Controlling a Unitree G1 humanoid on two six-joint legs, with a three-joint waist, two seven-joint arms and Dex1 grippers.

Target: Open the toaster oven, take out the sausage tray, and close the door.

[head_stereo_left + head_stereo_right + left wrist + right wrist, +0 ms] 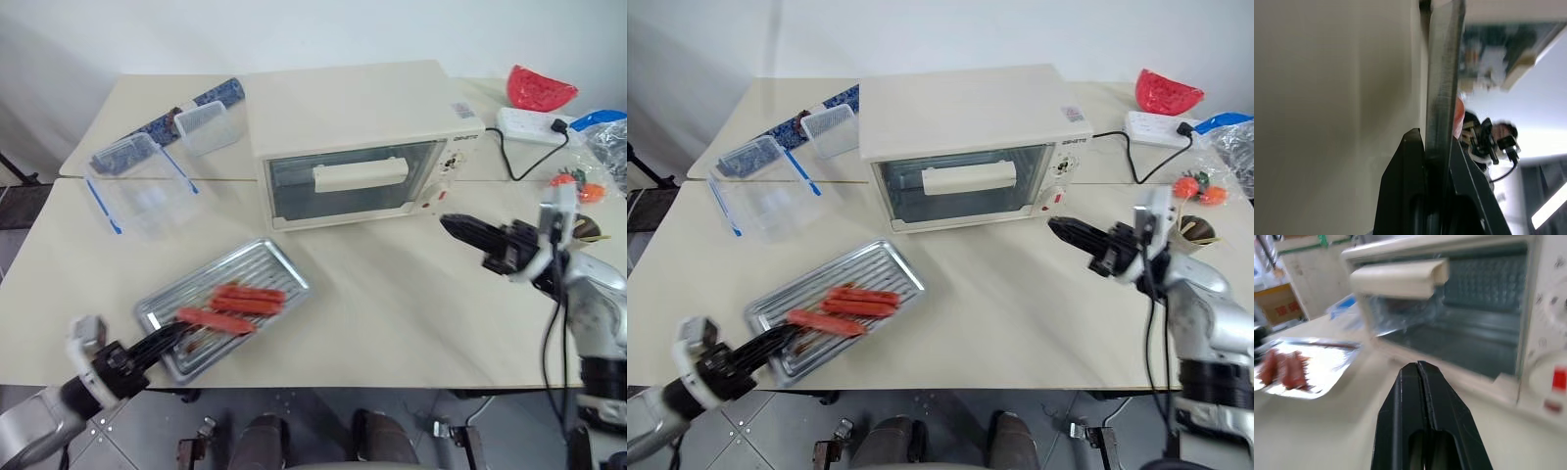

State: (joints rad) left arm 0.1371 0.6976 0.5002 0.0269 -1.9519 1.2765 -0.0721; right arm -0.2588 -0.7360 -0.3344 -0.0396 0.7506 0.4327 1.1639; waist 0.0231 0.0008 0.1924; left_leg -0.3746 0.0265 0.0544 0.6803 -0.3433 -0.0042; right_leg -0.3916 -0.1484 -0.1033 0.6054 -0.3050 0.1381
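Note:
The cream toaster oven [343, 108] stands at the back of the table. Its glass door [294, 186] is up against the front, bar handle [360, 175] across it. In front of the oven to the left, the silver sausage tray [265, 259] is held just above the table with three sausages [235, 304] on it. My left gripper [171, 338] is shut on the tray's near rim [1442, 73], which is clamped between the fingers [1405, 186]. My right gripper [449, 223] hovers shut just right of the oven's lower front corner, pointing at it and holding nothing.
Clear plastic boxes with blue trim [137, 186] sit at the back left. A white power strip [529, 124] with a black cord [509, 157], a red bowl [541, 88] and small orange items [578, 186] crowd the back right.

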